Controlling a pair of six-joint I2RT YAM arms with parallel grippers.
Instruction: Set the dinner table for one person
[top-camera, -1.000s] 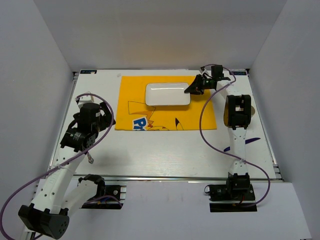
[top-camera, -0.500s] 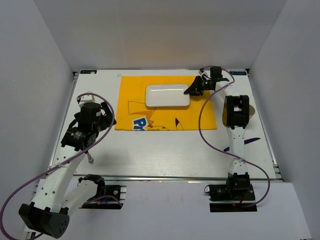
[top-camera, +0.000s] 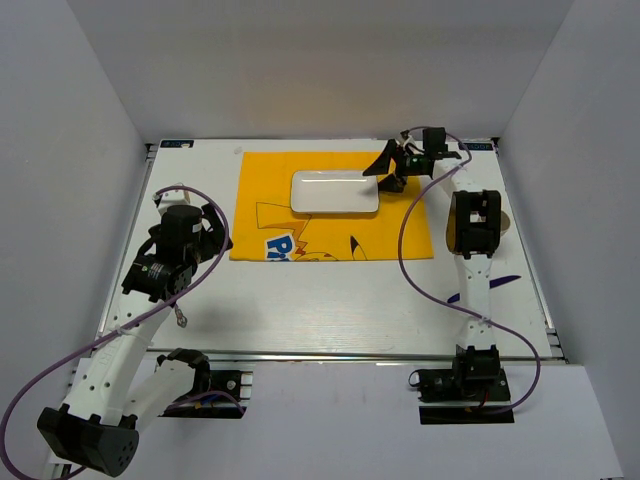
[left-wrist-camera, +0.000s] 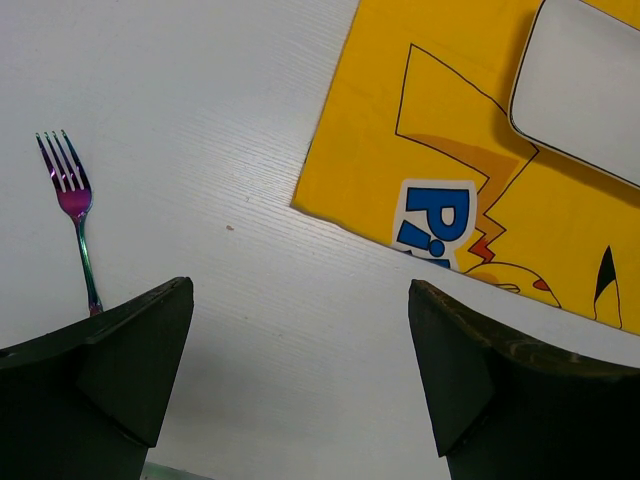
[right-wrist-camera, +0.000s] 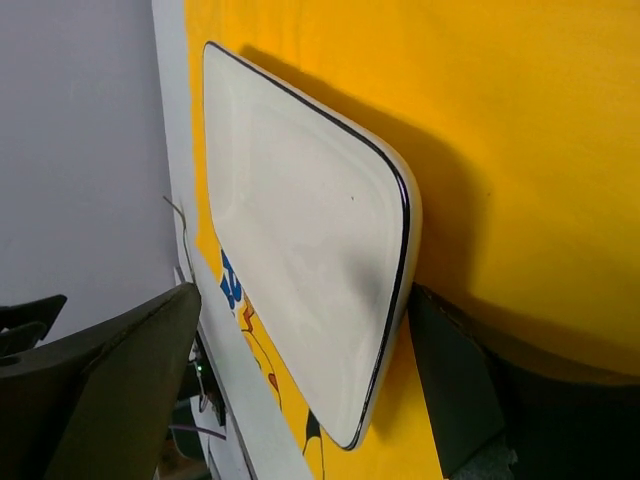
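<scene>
A yellow mat (top-camera: 262, 185) with a cartoon print lies in the upper centre of the top view. A white rectangular plate (top-camera: 335, 190) rests on its far part. In the left wrist view, a rainbow-coloured fork (left-wrist-camera: 76, 212) lies at the left, apart from the mat.

place: robot lab cell | walls: plain white panels (top-camera: 85, 110) at 9, 12, 3 o'clock around tabletop (top-camera: 330, 300) | rig: left arm (top-camera: 125, 345), right arm (top-camera: 478, 290) bolted at 6 o'clock rail (top-camera: 350, 355), purple cables (top-camera: 402, 245)

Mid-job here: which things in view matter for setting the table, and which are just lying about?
Job: dinner table, yellow mat, white plate, fork.
Lying about or unclear: brown round thing behind right arm, purple strip beside it; both mostly hidden.
</scene>
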